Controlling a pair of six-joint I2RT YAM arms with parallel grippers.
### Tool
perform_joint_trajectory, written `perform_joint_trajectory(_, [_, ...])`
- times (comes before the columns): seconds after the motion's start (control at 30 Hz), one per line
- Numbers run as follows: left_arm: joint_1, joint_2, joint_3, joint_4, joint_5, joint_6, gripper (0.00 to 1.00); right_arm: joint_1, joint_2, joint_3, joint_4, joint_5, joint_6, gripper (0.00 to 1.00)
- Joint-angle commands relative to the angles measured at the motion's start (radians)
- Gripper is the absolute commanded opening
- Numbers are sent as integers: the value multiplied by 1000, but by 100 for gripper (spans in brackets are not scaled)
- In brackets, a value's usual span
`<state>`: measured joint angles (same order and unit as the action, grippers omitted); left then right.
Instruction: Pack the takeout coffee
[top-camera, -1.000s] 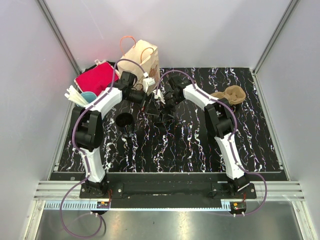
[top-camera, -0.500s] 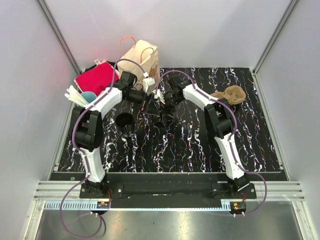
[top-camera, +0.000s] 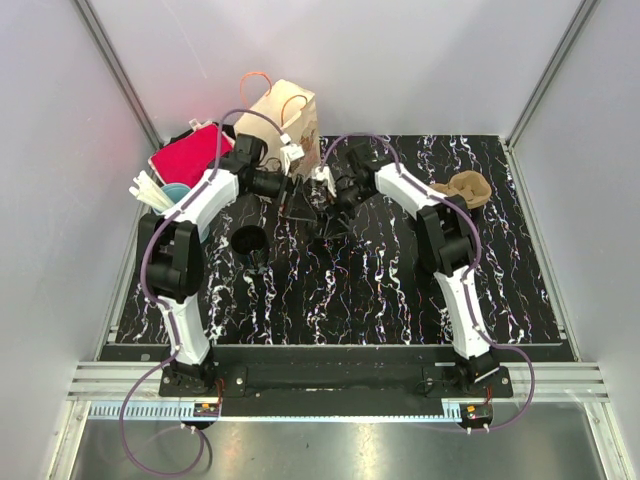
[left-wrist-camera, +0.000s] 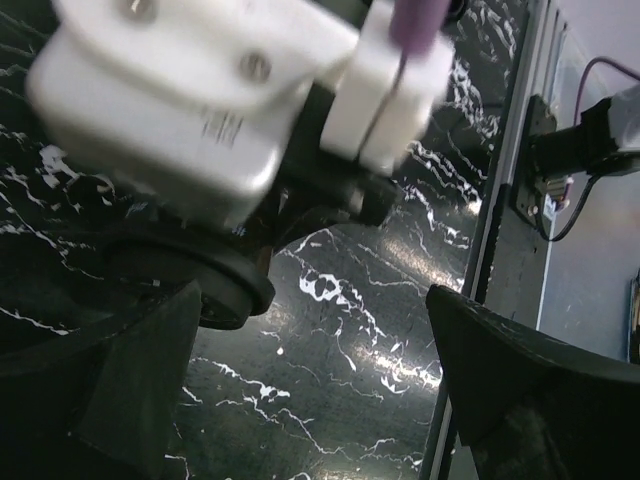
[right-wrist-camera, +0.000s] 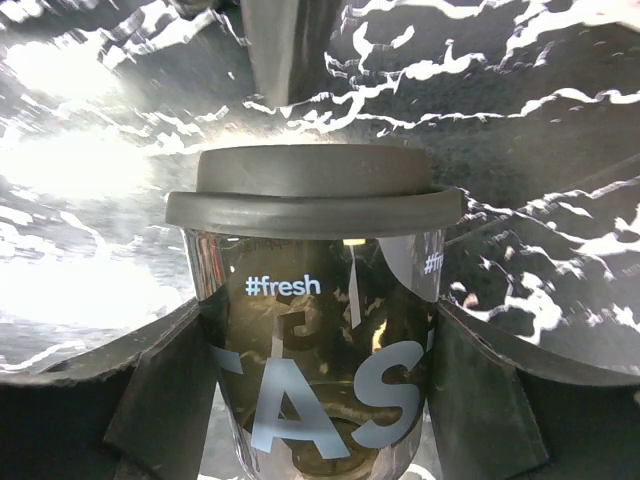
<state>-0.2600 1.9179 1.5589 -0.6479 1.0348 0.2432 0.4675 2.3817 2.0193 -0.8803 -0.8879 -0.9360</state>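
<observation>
A clear takeout coffee cup (right-wrist-camera: 318, 330) with a dark lid and pale lettering stands between my right gripper's (right-wrist-camera: 315, 385) fingers, which press on both of its sides. In the top view that right gripper (top-camera: 326, 200) is just in front of the brown paper bag (top-camera: 286, 118) at the back of the table; the cup itself is too dark to make out there. My left gripper (left-wrist-camera: 320, 400) is open over bare marbled table, with the right wrist's white housing (left-wrist-camera: 190, 110) close ahead. From above, the left gripper (top-camera: 291, 204) sits beside the right one.
A black round cup (top-camera: 248, 240) stands on the table left of the grippers. A red cloth-like thing (top-camera: 190, 156) and a blue cup with white sticks (top-camera: 172, 194) lie at the back left. A brown cardboard carrier (top-camera: 464, 188) sits at the right.
The right jaws have narrowed onto the cup. Both wrists have shifted slightly toward the back of the table, nearer the paper bag.
</observation>
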Motion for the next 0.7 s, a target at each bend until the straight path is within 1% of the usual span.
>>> perform_joint_trajectory(0.0, [34, -92, 93, 31, 102, -37, 99, -52, -130, 19, -5, -152, 88, 74])
perform_joint_trajectory(0.13, [47, -123, 112, 65, 158, -87, 99, -93, -193, -45, -2, -246, 106, 74])
perform_joint_trajectory(0.27, [48, -132, 84, 128, 194, -145, 99, -157, -284, -123, -17, -386, 108, 74])
perform_joint_trajectory(0.3, [48, -129, 69, 164, 199, -177, 99, -168, -300, -142, -22, -408, 98, 73])
perform_joint_trajectory(0.37, [45, -123, 50, 214, 211, -220, 99, -185, -357, -194, -55, -462, 56, 74])
perform_joint_trajectory(0.4, [45, -114, 32, 276, 212, -279, 99, -196, -375, -209, -80, -471, 27, 74])
perform_joint_trajectory(0.43, [45, -108, 24, 310, 218, -309, 99, -198, -395, -232, -109, -477, -56, 74])
perform_joint_trajectory(0.47, [44, -102, 23, 353, 220, -332, 99, -199, -433, -243, -176, -482, -99, 75])
perform_joint_trajectory(0.53, [33, -82, 38, 367, 220, -366, 99, -199, -469, -283, -216, -485, -167, 75])
perform_joint_trajectory(0.67, [4, -76, 66, 373, 206, -372, 99, -199, -542, -333, -226, -497, -182, 75])
